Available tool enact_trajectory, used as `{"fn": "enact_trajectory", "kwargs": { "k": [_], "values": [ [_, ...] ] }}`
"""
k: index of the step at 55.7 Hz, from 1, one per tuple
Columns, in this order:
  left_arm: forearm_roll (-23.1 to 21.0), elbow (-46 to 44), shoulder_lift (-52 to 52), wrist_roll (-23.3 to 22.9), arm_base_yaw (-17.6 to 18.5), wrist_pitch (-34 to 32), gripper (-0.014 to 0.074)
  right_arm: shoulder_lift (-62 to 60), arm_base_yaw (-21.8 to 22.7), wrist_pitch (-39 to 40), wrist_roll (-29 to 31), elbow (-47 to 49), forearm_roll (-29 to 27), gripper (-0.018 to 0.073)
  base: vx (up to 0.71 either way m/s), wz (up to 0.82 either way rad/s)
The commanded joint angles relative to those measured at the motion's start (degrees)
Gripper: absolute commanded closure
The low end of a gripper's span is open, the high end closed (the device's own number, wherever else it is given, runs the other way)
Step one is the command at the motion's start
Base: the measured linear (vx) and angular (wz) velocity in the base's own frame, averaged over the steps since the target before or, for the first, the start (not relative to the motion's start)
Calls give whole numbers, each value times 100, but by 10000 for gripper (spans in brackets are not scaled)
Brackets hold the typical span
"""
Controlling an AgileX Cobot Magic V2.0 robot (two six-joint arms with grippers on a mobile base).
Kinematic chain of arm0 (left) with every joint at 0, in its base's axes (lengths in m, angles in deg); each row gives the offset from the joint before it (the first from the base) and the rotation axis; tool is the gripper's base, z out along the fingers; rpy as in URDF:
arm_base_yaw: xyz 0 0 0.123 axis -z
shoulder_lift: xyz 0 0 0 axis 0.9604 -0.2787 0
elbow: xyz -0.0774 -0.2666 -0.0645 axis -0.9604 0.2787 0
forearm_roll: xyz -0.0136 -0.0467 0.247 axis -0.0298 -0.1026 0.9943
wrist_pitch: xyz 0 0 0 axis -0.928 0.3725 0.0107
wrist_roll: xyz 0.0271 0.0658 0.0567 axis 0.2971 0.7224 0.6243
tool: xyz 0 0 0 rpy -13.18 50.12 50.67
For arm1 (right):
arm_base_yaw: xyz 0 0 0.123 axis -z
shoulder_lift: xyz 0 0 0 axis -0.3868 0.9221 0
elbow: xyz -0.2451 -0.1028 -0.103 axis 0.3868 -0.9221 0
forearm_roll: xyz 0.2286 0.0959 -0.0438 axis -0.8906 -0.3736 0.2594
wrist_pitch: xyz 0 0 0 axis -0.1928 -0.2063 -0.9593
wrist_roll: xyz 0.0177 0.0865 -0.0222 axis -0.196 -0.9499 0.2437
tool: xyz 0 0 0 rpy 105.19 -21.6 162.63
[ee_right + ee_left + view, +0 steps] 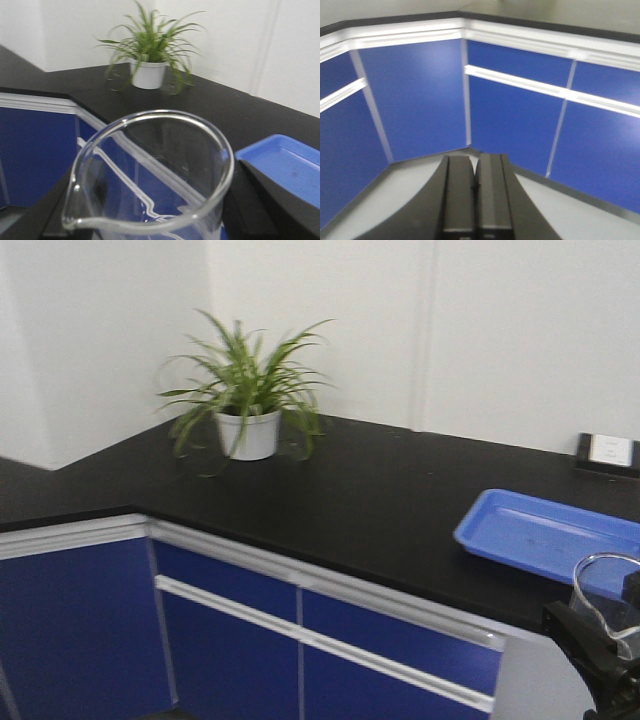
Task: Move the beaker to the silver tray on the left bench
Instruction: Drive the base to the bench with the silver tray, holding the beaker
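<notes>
The beaker, clear glass with a flared rim and a spout at its lower left, fills the lower half of the right wrist view. My right gripper is shut on it, one black finger on each side of the glass. In the front view the beaker hangs at the bottom right, off the front edge of the black bench top. The bench top bends round a corner into a left stretch. The silver tray is out of view. My left gripper is shut on nothing, low in front of blue cabinet doors.
A potted spider plant stands near the bench corner. A blue plastic tray lies on the worktop just behind the beaker. A small black-and-white device sits by the white wall. Blue cabinets run below the worktop.
</notes>
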Motion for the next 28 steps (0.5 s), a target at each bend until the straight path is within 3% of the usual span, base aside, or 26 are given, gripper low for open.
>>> {"fn": "enact_trajectory", "kwargs": {
  "k": [1,28],
  "values": [
    [-43,159,93,-32,28,-442,595,-57,16,194,4,174,21,566,-33,50],
    [-43,159,93,-32,28,-442,595,-57,16,194,4,174,21,566,-28,60]
  ]
}}
